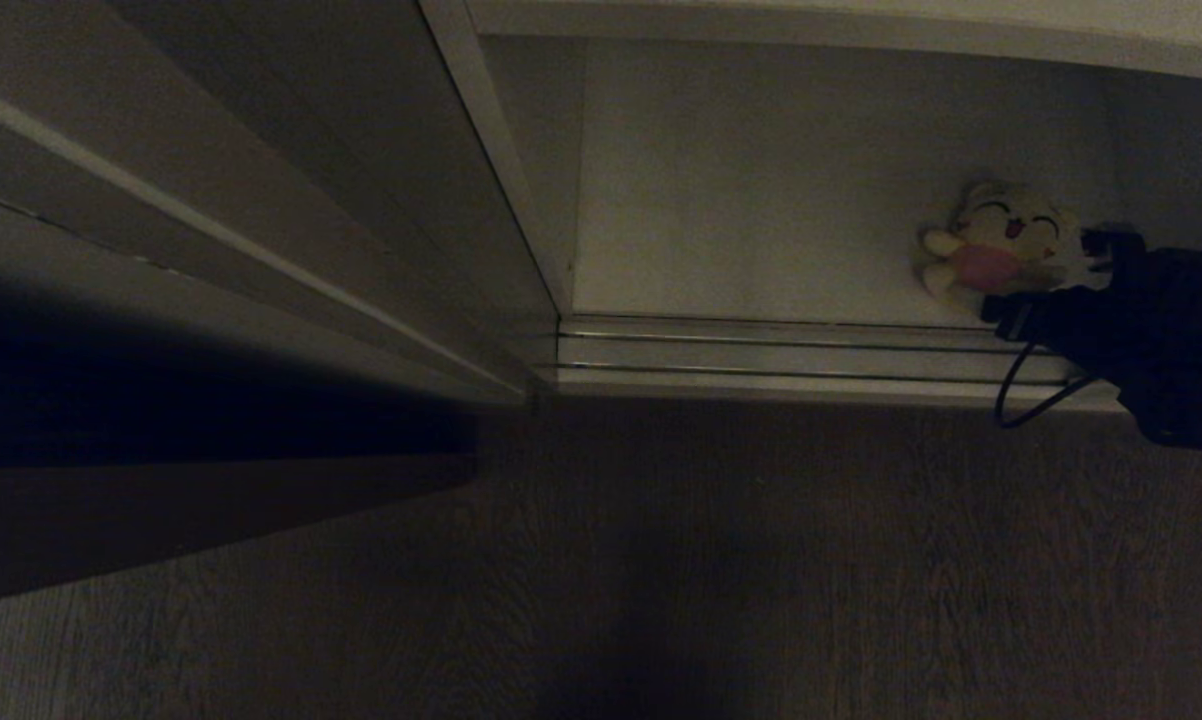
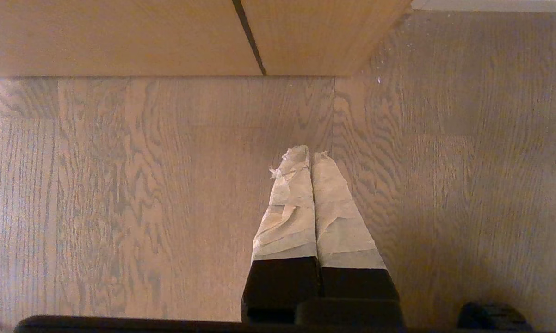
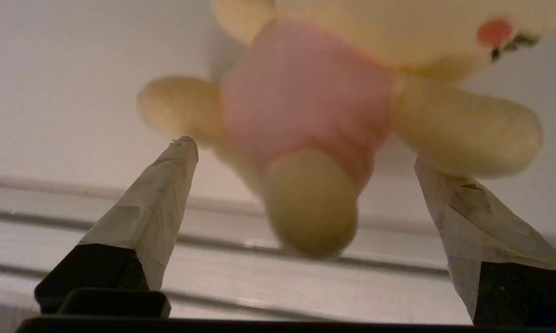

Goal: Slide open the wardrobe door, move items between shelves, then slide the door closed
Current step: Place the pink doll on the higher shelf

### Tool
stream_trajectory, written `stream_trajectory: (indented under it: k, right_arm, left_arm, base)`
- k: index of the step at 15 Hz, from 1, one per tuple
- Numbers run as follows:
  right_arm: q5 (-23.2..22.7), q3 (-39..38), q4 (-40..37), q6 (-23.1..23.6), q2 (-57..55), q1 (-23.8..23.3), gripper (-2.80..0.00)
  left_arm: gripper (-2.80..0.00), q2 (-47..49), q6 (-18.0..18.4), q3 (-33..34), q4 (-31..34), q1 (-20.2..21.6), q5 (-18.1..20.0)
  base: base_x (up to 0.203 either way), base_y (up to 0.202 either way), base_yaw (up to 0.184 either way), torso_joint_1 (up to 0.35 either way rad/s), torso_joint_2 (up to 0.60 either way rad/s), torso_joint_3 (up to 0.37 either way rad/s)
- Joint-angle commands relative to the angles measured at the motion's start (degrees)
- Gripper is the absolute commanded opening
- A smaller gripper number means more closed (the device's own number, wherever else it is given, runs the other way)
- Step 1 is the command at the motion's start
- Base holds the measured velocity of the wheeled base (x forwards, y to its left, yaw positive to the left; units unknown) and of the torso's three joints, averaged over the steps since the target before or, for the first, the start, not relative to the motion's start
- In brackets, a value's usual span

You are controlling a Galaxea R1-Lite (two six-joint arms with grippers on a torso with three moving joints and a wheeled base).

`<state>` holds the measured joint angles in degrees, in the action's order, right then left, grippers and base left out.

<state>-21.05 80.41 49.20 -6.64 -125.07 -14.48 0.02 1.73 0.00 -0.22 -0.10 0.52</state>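
Between the two spread, tape-wrapped fingers (image 3: pixel 157 203) of the right tool (image 1: pixel 1046 275) sits the yellow plush toy (image 1: pixel 996 245), its pink belly facing the tool's wrist camera. The tool is released, its fingers wide apart, one on each side of the toy's lower body; the right wrist view does not settle whether either finger touches the plush. The toy lies on the bottom shelf (image 1: pixel 761 200), a flat white board, close to that shelf's front edge. Just beneath the tool run the silver floor rails (image 1: pixel 761 355), and a black cable loops down from the tool's body across them. Farther out, away from the tool and across the open shelf, stands the sliding wardrobe door (image 1: pixel 291 170), its thin pale frame edge meeting the rails at the shelf's far corner. Nearer than the rails spreads the dark wooden floor (image 1: pixel 761 560). Well apart from all this, the left tool (image 2: pixel 311 159) hangs over the floor, clenched on nothing, its taped fingers pressed together.
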Motion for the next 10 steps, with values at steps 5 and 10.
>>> stream_trajectory:
  k: [5, 10]
  right_arm:
    - [-0.11, 2.82, 0.95, 0.32, -2.28, 0.94, -2.80]
    - [-0.13, 3.08, 0.99, 0.32, -3.25, 1.47, -2.80]
  left_arm:
    - [-2.80, -0.02, 0.03, 0.00, -0.04, 0.01, 0.00]
    - [-2.80, -0.02, 0.03, 0.00, -0.04, 0.01, 0.00]
  base:
    - [0.000, 0.000, 0.000, 0.000, 0.00, 0.000]
    - [0.000, 0.000, 0.000, 0.000, 0.00, 0.000]
